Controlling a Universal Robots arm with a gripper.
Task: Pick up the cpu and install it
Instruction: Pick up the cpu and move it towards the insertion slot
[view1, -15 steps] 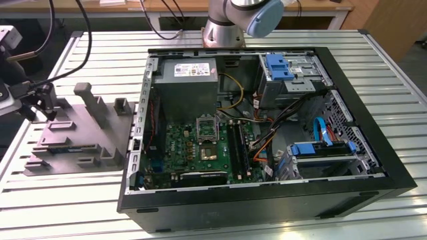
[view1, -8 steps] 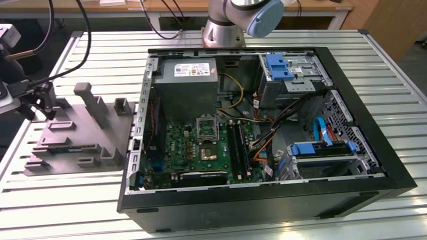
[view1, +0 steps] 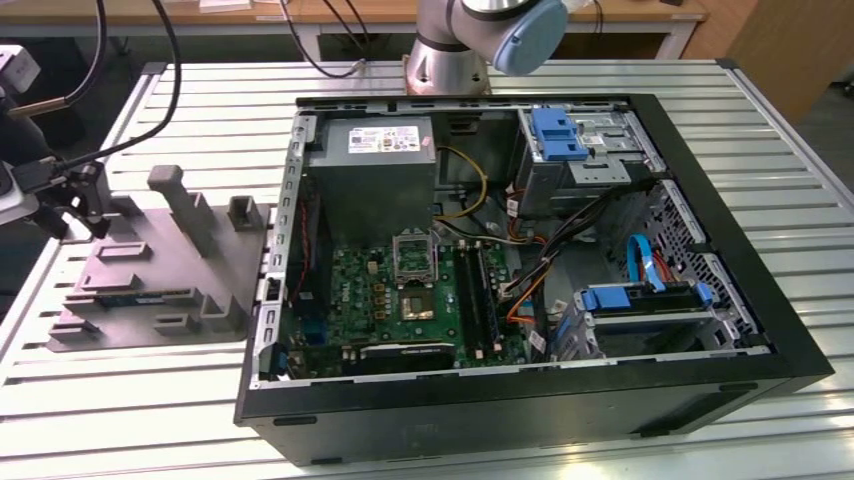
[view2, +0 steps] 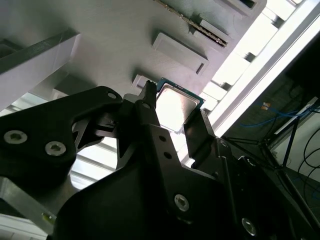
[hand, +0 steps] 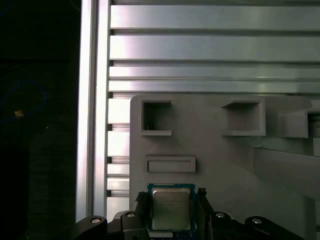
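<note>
The cpu (hand: 171, 209) is a small square chip with a silvery top and a green rim. It sits between the two black fingers of my gripper (hand: 172, 196), which press on its opposite edges. In the second wrist view the cpu (view2: 176, 106) is held the same way by the gripper (view2: 175, 102), over the grey moulded holder (view2: 115, 45). In the exterior view the gripper (view1: 88, 208) hangs at the far left, above the holder (view1: 160, 270). The motherboard socket (view1: 414, 252) stands open inside the computer case.
The open black computer case (view1: 534, 400) takes up the middle and the exterior view's right, with a power supply (view1: 380, 150), cables and blue drive brackets (view1: 641, 298). The holder has upright posts (view1: 180, 195). Everything rests on a slatted aluminium table (view1: 134, 420). The arm's base (view1: 447, 60) stands behind the case.
</note>
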